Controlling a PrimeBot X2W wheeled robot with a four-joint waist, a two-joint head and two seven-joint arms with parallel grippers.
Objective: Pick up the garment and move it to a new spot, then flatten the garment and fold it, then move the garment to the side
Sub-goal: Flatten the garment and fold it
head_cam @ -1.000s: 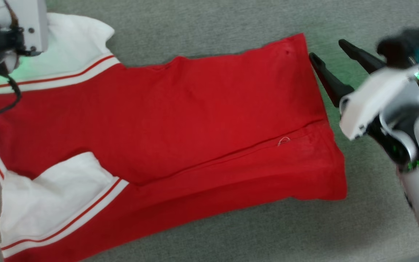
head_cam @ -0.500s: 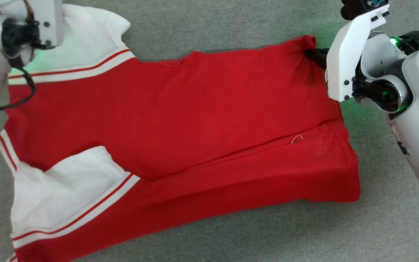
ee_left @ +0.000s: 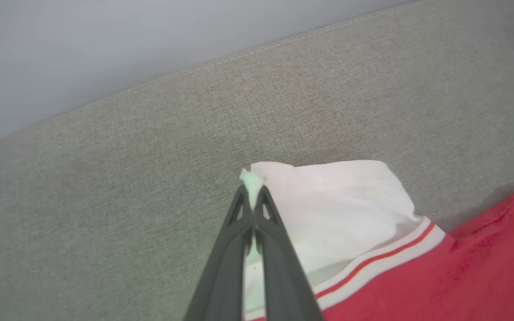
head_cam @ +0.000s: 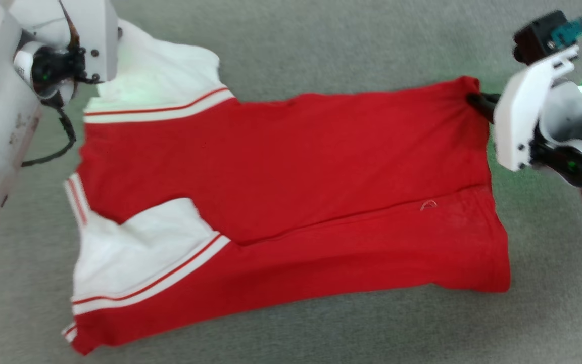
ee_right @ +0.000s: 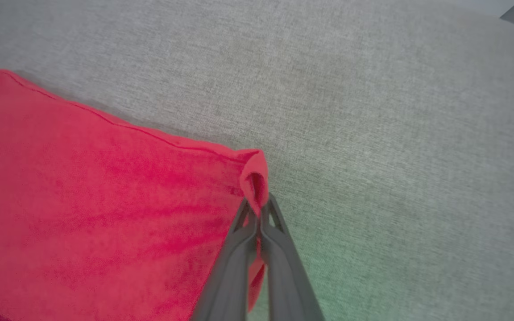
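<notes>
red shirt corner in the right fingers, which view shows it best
Right wrist view: the right fingers pinch the shirt corner up close. Head view shows it small. Left wrist view shows the white sleeve instead.

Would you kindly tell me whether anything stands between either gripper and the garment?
Nothing visible does: the left gripper pinches the garment at a white sleeve corner, the right gripper at a red hem corner.
</notes>
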